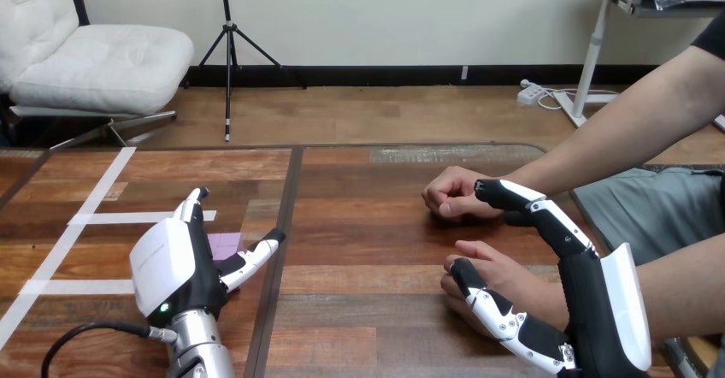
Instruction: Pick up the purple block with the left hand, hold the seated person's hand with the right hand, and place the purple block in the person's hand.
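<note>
Right hand (pixel 588 310) partly open near person's hands. Left hand (pixel 175 262) wide open; block (pixel 226 243) between its thumb and fingers, apparently ungripped. Lift and placement remained.

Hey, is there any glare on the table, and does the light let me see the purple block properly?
Head view: soft, even light, with only a mild sheen on the far strip of the wooden table and no hard glare. Head view: the purple block is evenly lit but partly covered by the left hand, showing between its thumb and fingers.
</note>
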`<action>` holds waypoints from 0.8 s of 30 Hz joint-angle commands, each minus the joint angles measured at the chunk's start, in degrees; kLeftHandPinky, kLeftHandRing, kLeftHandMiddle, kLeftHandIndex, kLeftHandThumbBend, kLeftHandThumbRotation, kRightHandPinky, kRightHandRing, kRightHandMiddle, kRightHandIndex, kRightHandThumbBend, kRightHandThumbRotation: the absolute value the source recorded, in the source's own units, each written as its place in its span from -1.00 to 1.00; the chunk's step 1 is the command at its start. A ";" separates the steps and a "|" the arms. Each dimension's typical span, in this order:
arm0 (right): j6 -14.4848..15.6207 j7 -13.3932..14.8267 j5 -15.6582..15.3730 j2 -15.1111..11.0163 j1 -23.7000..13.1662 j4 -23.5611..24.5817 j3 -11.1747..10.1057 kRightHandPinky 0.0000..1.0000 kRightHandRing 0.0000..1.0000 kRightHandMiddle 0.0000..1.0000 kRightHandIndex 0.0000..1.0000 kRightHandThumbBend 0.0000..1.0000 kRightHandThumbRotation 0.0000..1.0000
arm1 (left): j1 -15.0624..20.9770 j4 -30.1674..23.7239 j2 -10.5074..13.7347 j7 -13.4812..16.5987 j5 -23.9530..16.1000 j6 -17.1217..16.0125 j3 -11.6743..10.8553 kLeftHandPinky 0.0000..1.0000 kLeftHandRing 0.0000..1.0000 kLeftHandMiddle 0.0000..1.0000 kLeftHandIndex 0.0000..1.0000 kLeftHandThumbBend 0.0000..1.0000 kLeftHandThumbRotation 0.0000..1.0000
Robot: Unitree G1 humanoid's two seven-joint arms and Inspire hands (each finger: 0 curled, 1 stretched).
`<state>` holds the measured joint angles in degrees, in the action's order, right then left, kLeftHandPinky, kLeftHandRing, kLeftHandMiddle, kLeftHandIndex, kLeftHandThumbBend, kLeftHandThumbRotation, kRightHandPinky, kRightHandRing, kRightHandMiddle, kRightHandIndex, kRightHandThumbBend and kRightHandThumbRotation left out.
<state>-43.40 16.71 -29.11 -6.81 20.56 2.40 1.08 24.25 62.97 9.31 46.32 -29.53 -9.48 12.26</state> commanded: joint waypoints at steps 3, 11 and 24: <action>0.38 -0.05 0.70 -0.16 -1.31 3.29 -0.46 0.43 0.53 0.52 0.50 -0.03 -0.45 | 5.28 0.47 -0.02 0.01 0.20 -0.03 0.15 0.52 0.66 0.72 0.72 0.82 0.19; 0.54 -0.18 0.70 -0.41 -1.27 3.38 -0.49 0.42 0.53 0.52 0.51 -0.04 -0.44 | 5.49 0.93 -0.19 0.24 0.10 0.04 0.24 0.52 0.65 0.72 0.72 0.81 0.19; 1.53 -0.68 1.02 -0.39 -0.85 4.34 -0.32 0.43 0.53 0.52 0.50 -0.02 -0.44 | 5.68 1.37 -0.30 0.17 0.12 0.01 0.24 0.54 0.67 0.73 0.75 0.80 0.19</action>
<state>-42.16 16.37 -29.10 -6.88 21.31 3.91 1.07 25.12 63.85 8.54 46.22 -29.49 -9.48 12.31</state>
